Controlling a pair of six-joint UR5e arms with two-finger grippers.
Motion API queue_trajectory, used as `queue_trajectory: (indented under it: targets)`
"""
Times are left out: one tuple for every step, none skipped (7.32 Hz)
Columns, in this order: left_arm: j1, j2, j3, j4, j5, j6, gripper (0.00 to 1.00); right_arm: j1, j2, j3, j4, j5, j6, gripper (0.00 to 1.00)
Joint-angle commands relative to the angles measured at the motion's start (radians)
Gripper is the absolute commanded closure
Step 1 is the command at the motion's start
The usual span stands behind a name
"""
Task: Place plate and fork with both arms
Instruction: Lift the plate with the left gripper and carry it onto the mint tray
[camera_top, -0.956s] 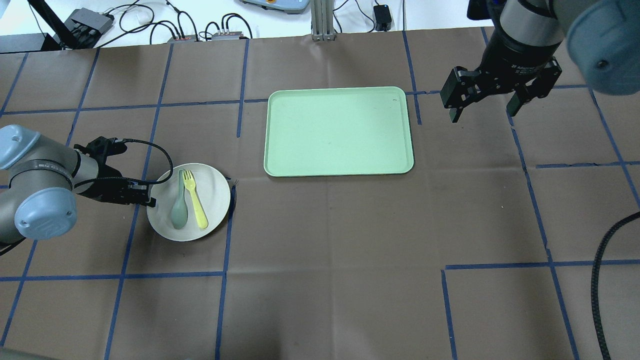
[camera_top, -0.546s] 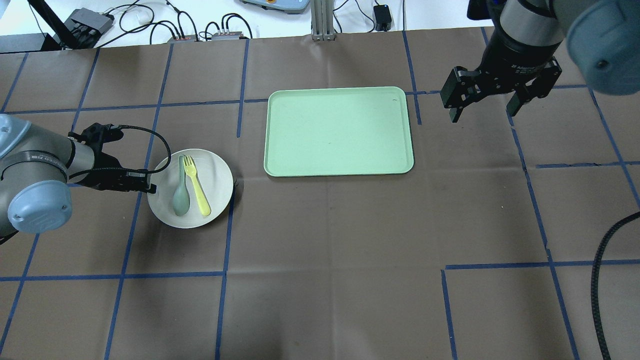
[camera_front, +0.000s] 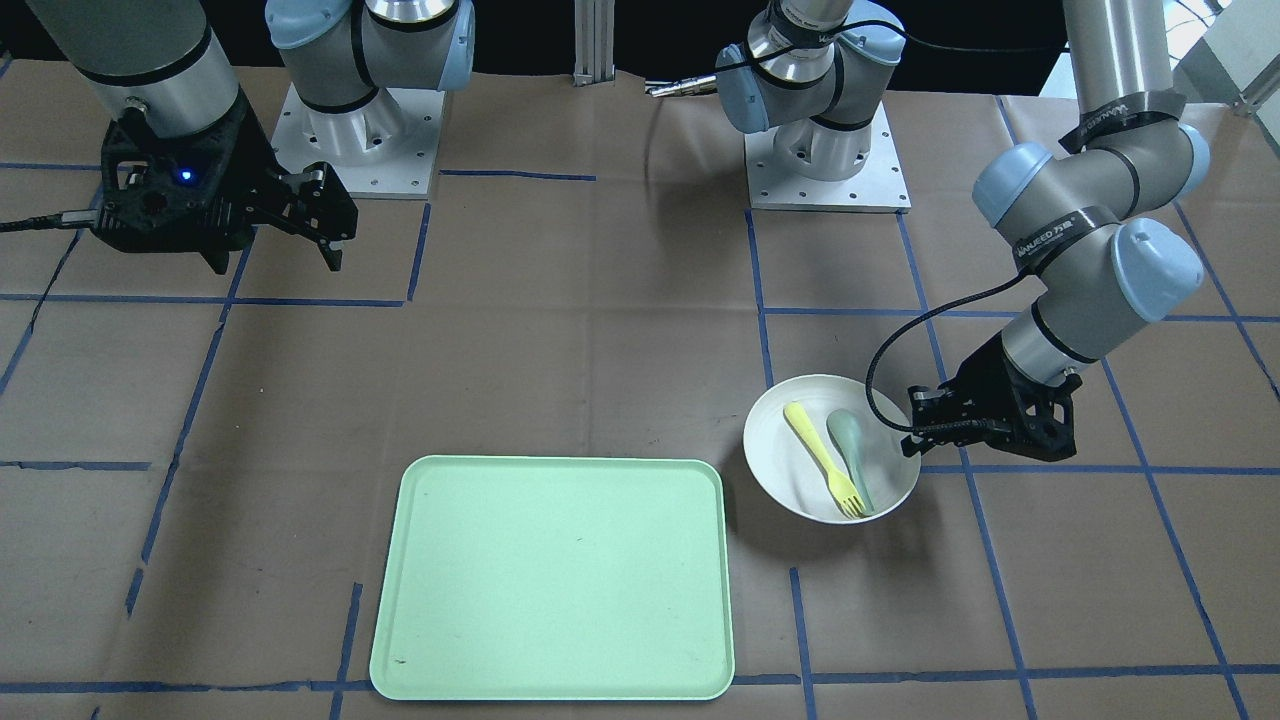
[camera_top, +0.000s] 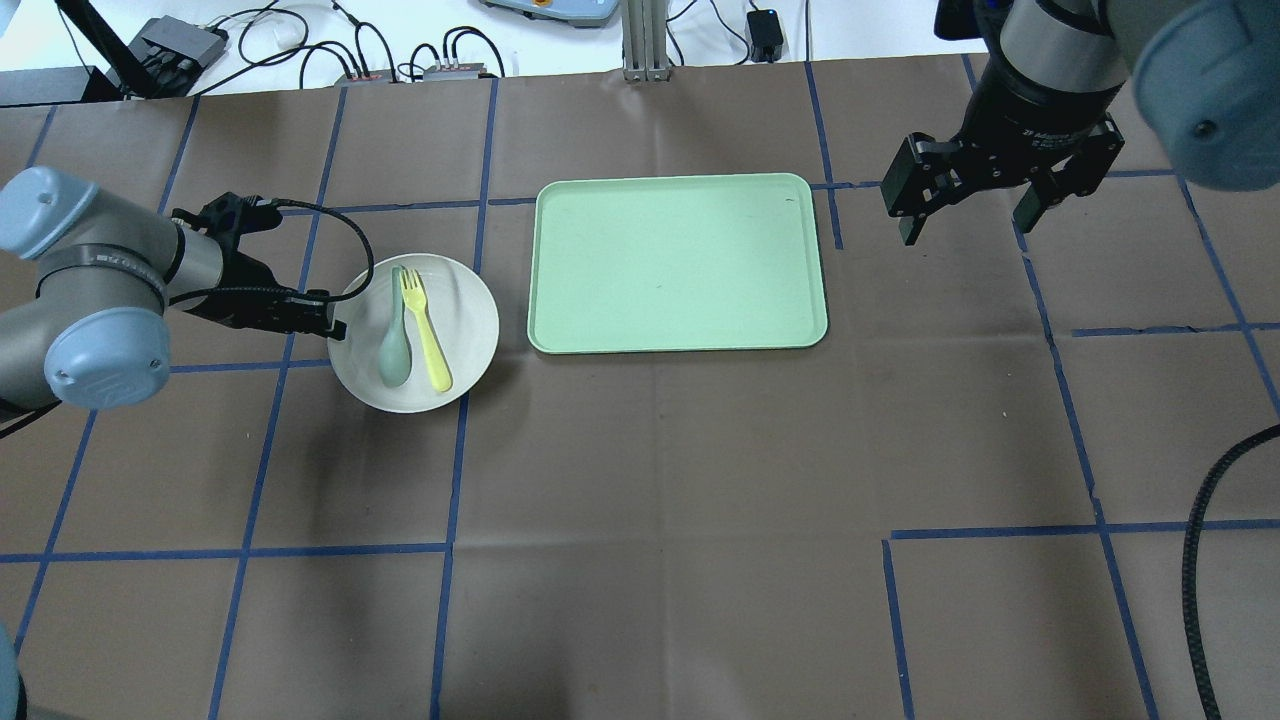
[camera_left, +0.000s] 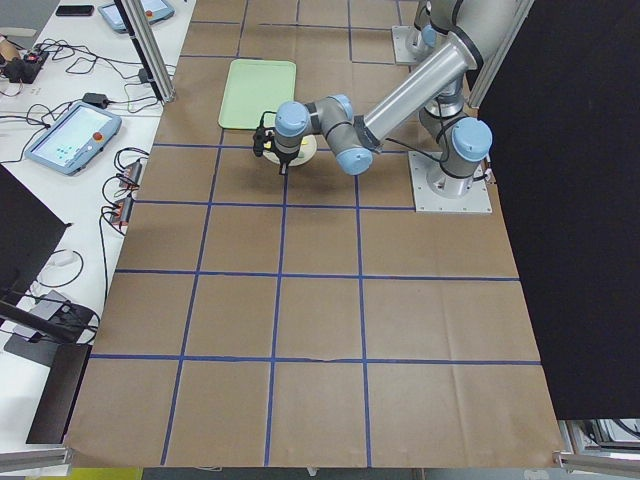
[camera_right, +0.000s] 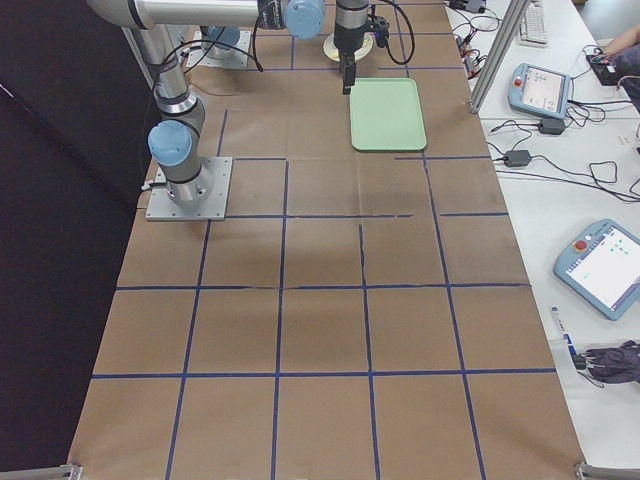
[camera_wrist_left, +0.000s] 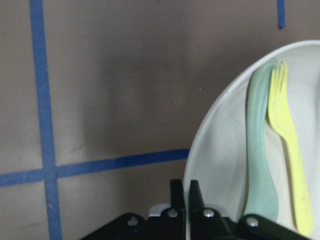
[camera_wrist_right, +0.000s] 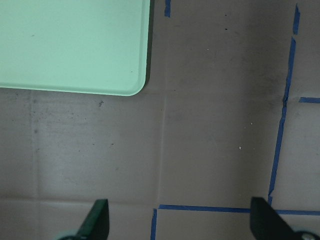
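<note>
The off-white plate (camera_top: 455, 350) hangs above the table left of the mint-green tray (camera_top: 677, 262), with its shadow on the paper below. On the plate lie the pale-yellow fork (camera_top: 426, 331) and a grey-green spoon (camera_top: 394, 345). My left gripper (camera_top: 335, 327) is shut on the plate's left rim; the wrist view shows the jaws (camera_wrist_left: 186, 197) pinching the rim beside the spoon. In the front view the plate (camera_front: 775, 450) and fork (camera_front: 820, 459) show beside the left gripper (camera_front: 915, 425). My right gripper (camera_top: 968, 212) is open and empty, high beyond the tray's far right corner.
The tray (camera_front: 555, 577) is bare. Cables and boxes (camera_top: 180, 40) lie past the table's far edge. A black cable (camera_top: 1200, 560) hangs at the right. The brown paper carries blue tape lines.
My left gripper has carried the plate, with fork and spoon on it, up and right toward the tray. My right gripper has barely moved.
</note>
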Motion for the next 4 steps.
queue_trajectory:
  targets:
    - [-0.126, -0.097, 0.153, -0.018, 0.0, -0.082, 1.0, 0.0, 0.0, 0.0, 0.0, -0.001, 0.0, 0.0]
    - [-0.192, -0.129, 0.218, -0.04, 0.004, -0.127, 1.0, 0.0, 0.0, 0.0, 0.0, -0.001, 0.0, 0.0]
    - [-0.244, -0.161, 0.269, -0.054, 0.002, -0.176, 1.0, 0.0, -0.002, 0.002, 0.0, -0.001, 0.0, 0.0]
    - [-0.306, -0.206, 0.322, -0.055, 0.004, -0.211, 1.0, 0.0, -0.002, 0.002, 0.0, -0.001, 0.0, 0.0]
